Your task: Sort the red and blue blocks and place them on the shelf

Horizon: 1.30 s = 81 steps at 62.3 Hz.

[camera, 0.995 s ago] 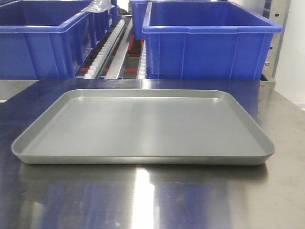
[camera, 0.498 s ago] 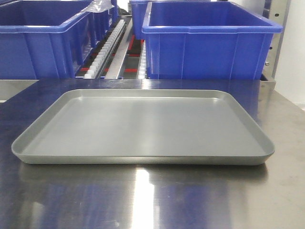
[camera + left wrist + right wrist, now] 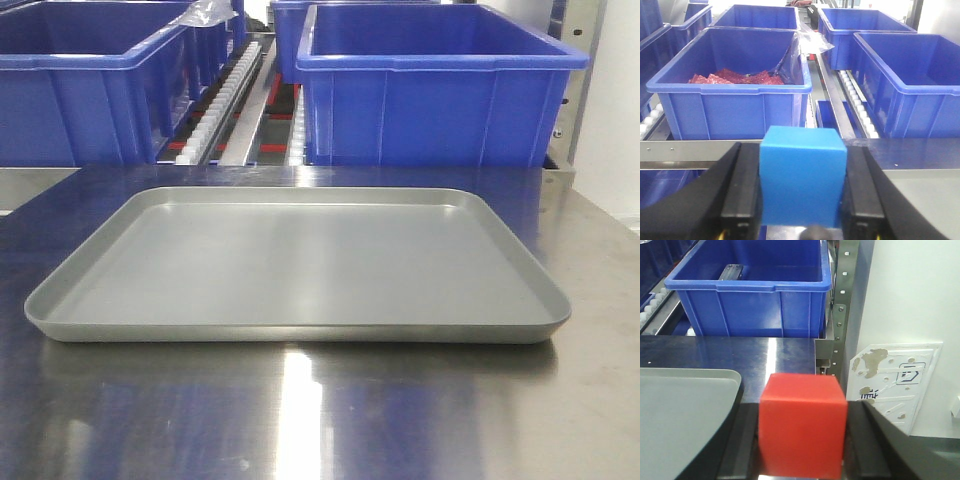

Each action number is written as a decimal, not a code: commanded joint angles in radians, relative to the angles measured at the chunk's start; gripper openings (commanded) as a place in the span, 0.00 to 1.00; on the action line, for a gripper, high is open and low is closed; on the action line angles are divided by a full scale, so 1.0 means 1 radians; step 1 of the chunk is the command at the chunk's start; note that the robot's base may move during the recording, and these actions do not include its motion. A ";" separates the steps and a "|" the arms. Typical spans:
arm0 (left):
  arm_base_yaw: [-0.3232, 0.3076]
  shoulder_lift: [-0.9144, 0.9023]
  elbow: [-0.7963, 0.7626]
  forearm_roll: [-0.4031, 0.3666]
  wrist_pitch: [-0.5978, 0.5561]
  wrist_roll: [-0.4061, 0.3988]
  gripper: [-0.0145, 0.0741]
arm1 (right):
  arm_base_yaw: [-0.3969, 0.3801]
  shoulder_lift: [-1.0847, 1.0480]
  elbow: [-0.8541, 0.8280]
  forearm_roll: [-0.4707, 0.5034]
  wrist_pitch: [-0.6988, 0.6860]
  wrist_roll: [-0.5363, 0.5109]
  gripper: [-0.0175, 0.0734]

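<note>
Front view: slight leftward drift of tray point(image 3: 300, 333) and blue bins point(image 3: 440, 100) versus half-second ago; reads as rig repositioning, no placing yet.
Left wrist: holding blue block point(image 3: 802, 175) in left gripper point(image 3: 802, 197), snug between pads point(image 3: 742, 195), facing shelf rail point(image 3: 690, 152).
Right wrist: holding red block point(image 3: 802, 420) in right gripper point(image 3: 802, 450), tight between fingers point(image 3: 857, 445), beside tray.

The tray point(image 3: 300, 260) lay on the tabletop point(image 3: 300, 420), midway across it. Behind it, at 12 o'clock, stood the shelf point(image 3: 235, 95), carrying the left bin point(image 3: 80, 100) at 11 o'clock and the right bin point(image 3: 440, 100) at 1 o'clock, with a roller track between them. The left hand point(image 3: 801, 170) gripped the left-hand block point(image 3: 802, 187) between its fingers, with the left bin behind it at 12 o'clock. The right hand point(image 3: 802, 415) gripped the right-hand block point(image 3: 802, 432), with the tray at 9 o'clock and the right bin behind at 11 o'clock.
</note>
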 commanded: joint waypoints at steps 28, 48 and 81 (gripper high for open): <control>0.002 0.006 -0.030 -0.012 -0.074 -0.002 0.30 | -0.004 0.005 -0.028 -0.015 -0.081 0.000 0.25; 0.002 0.006 -0.030 -0.012 -0.074 -0.002 0.30 | -0.004 0.005 -0.028 -0.015 -0.081 0.000 0.25; 0.002 0.006 -0.030 -0.012 -0.074 -0.002 0.30 | -0.004 0.005 -0.028 -0.015 -0.081 0.000 0.25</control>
